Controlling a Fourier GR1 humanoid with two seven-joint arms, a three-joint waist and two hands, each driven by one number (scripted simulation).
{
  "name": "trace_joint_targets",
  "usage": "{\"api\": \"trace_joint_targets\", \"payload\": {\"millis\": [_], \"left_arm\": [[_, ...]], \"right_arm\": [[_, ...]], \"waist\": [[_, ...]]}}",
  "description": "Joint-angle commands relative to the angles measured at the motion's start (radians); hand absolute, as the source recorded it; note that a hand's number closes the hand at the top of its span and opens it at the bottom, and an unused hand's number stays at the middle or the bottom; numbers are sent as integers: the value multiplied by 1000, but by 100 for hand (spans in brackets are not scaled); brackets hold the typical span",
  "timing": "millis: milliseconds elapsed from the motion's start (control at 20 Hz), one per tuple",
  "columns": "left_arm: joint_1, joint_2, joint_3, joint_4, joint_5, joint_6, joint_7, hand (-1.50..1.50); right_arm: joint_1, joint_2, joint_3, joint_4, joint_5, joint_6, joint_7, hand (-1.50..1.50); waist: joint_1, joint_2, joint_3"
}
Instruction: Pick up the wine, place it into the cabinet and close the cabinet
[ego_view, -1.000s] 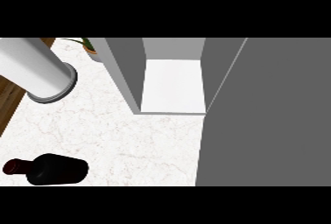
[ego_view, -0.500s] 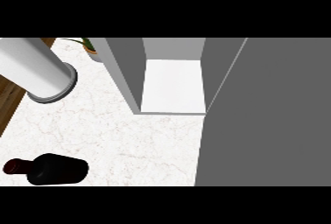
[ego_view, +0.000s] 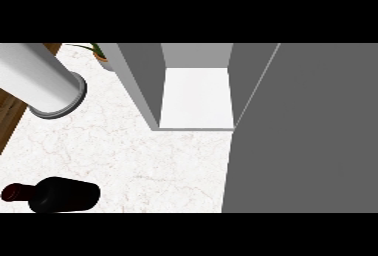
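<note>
One broad flat grey panel (ego_view: 310, 130), matte and featureless, filled the right side of the view from top to bottom; it read as the open cabinet door, its pale edge running on a slant down from the cabinet's upper right corner.

One white marble-patterned counter top (ego_view: 140, 160), smooth, with faint reddish-grey veining, took up the centre and left of the view.

One grey box-shaped cabinet (ego_view: 140, 85) stood open on the counter, with plain flat grey walls and a single bright white floor (ego_view: 198, 97) inside (nothing lay on that floor).

One large pale grey cylinder (ego_view: 37, 77), smooth, ending in a darker grey ring, slanted in from the upper left edge; what it belonged to could not be told.

One strip of brown wood-grain surface (ego_view: 11, 112) showed beyond the counter's left edge.

One dark, nearly black wine bottle (ego_view: 55, 195), rounded and glossy, lay on its side on the counter at the lower left, neck toward the left edge, well apart from the cabinet and untouched.

One small potted green plant (ego_view: 100, 54), in an orange-brown pot, sat at the top, just left of the cabinet and partly hidden by it.

Hands: none counted, so no finger state could be recorded.
</note>
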Motion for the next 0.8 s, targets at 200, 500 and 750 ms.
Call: {"api": "trace_joint_targets", "payload": {"millis": [200,500,750], "left_arm": [[-74,-15,84,202,-12,-56,-128,-150],[-79,-32,81,247,-32,-93,-156,-150],[-89,23,154,408,26,-191,-198,-150]], "right_arm": [[20,9,-18,-143,-83,-2,62,-150],[63,25,13,-142,-59,14,45,-150],[-49,21,31,-193,-34,-40,182,-150]], "waist": [[-7,2,1],[-6,2,1],[-6,1,0]]}}
